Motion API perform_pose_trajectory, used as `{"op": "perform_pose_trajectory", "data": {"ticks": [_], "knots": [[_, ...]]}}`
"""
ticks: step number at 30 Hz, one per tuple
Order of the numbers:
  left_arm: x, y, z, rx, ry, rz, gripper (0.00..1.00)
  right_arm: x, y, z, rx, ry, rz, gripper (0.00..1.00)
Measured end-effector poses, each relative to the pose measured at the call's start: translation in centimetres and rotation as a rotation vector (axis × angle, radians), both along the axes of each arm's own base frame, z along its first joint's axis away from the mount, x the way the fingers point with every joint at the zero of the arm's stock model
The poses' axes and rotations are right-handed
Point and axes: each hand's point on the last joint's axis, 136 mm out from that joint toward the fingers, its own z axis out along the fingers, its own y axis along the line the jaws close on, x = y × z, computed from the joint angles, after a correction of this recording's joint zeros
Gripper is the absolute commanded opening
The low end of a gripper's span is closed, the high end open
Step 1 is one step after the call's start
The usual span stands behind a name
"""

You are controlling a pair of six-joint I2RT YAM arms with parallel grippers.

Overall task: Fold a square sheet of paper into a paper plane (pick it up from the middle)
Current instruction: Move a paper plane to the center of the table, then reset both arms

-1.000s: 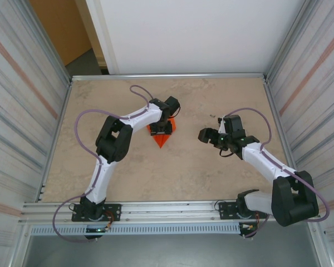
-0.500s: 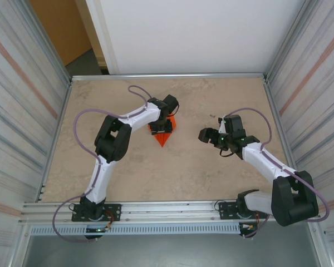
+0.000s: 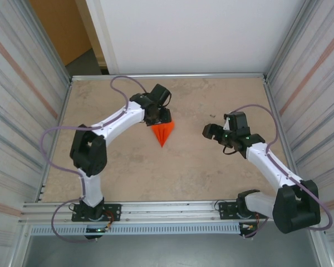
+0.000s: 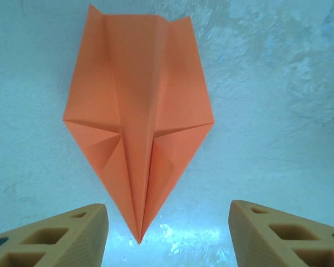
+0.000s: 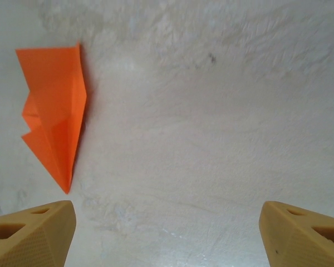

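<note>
Lying on table (image 4: 278, 111), creased orange paper plane (image 4: 139, 122)

Light in the top view is soft and even, brightest on the white wall (image 3: 195, 33) at the back, and shadows on the table (image 3: 200, 178) are faint. The left wrist picture has a cold blue cast. A small patch of glare sits on the table beside the nose of the paper plane (image 4: 136, 111), and the tan fingers (image 4: 55, 239) of the left gripper (image 4: 167, 208) look slightly soft at the bottom edge. The right wrist picture is neutral and bright, with a thin dark shadow along the paper plane's right edge.
</note>
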Motion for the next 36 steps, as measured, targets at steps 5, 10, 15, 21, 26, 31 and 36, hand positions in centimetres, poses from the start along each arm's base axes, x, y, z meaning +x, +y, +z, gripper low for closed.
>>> {"op": "perform_pose_trajectory", "data": {"ticks": [5,10,15,21,26,31,36], "knots": [[-1.8,3.9,2.6,-0.011,-0.105,0.043,0.84,0.7,-2.2,4.2,-0.091,-0.123,-0.064,0.99],[-3.7,11.1,4.2,0.000,-0.237,0.160,0.99,0.9,-5.9,7.8,-0.226,-0.256,-0.191,0.99],[-5.6,19.0,4.1,0.037,-0.363,0.312,0.99,1.3,-11.1,9.0,-0.370,-0.352,-0.388,0.99],[-7.2,27.5,1.3,0.134,-0.426,0.487,0.99,0.9,-16.7,3.7,-0.514,-0.287,-0.533,0.99],[-7.4,30.3,-1.0,0.249,-0.439,0.483,0.99,1.2,-18.4,-1.0,-0.582,-0.230,-0.534,0.99],[-5.9,30.1,-2.5,0.318,-0.517,0.377,0.99,2.5,-18.5,-3.2,-0.596,-0.254,-0.494,0.99],[-4.4,29.4,-4.1,0.357,-0.568,0.269,0.99,4.7,-17.3,-3.9,-0.574,-0.317,-0.414,0.99]]}}
